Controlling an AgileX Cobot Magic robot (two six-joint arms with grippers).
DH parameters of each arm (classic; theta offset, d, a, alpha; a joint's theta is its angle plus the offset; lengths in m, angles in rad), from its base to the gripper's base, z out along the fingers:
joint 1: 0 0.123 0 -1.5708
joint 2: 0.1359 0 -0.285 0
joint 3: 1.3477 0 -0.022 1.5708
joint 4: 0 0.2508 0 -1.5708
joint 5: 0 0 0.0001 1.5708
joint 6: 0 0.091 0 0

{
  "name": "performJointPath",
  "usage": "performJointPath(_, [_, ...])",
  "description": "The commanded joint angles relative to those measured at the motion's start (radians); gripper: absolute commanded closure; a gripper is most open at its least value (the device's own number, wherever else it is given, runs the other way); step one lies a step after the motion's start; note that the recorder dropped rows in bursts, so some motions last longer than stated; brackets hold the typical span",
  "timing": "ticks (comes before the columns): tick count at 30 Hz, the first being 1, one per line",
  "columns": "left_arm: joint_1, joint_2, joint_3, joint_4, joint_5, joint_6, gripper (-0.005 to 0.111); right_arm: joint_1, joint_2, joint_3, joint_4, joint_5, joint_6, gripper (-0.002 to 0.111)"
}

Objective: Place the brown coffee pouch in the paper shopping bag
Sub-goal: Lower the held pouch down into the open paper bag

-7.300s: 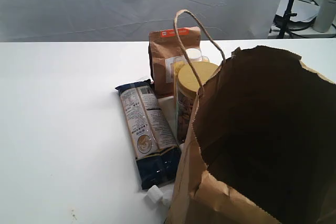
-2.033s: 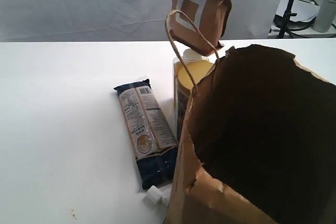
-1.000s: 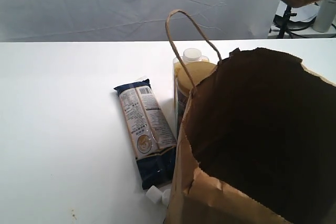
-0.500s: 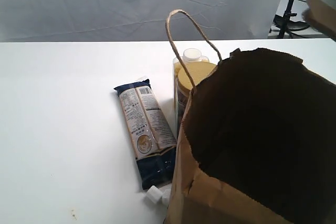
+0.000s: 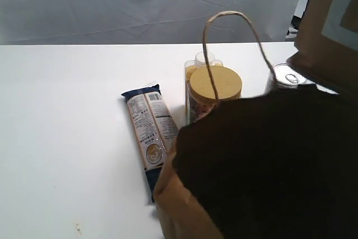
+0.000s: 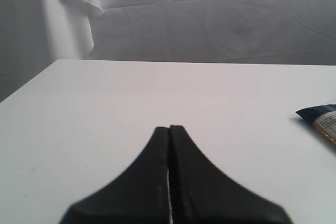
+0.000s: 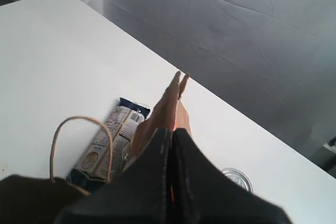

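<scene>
The brown coffee pouch (image 5: 327, 32) hangs at the right edge of the exterior view, white label showing, just above the far rim of the paper shopping bag (image 5: 178, 200). The bag's dark mouth fills the lower right and its cord handle (image 5: 232, 32) stands up. In the right wrist view my right gripper (image 7: 172, 132) is shut on the pouch (image 7: 165, 111), seen edge-on, with the bag (image 7: 31, 198) below. My left gripper (image 6: 169, 128) is shut on nothing above bare table.
A yellow-lidded jar (image 5: 215, 85) and a white-capped bottle (image 5: 204, 58) stand against the bag's far side. A metal can (image 5: 288, 76) sits under the pouch. The dark blue flat packet (image 5: 151, 132) lies left of the bag. The white table (image 5: 61, 116) stretches left.
The pouch has swung from above the jar to the right, and now hangs near the bag's far rim. The bag's rim has shifted left and its handle right, uncovering a can.
</scene>
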Motion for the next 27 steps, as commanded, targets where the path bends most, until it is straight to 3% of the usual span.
performJointPath(1, [0.003, -0.003, 0.004, 0.005, -0.005, -0.003, 0.107, 0.0, 0.002, 0.002, 0.046, -0.076, -0.029, 0.108])
performJointPath(22, [0.003, -0.003, 0.004, 0.005, -0.005, -0.003, 0.107, 0.0, 0.0, 0.004, 0.238, 0.02, -0.047, 0.108])
performJointPath(27, [0.003, -0.003, 0.004, 0.005, -0.005, -0.003, 0.107, 0.0, -0.022, 0.071, 0.254, 0.02, -0.028, 0.108])
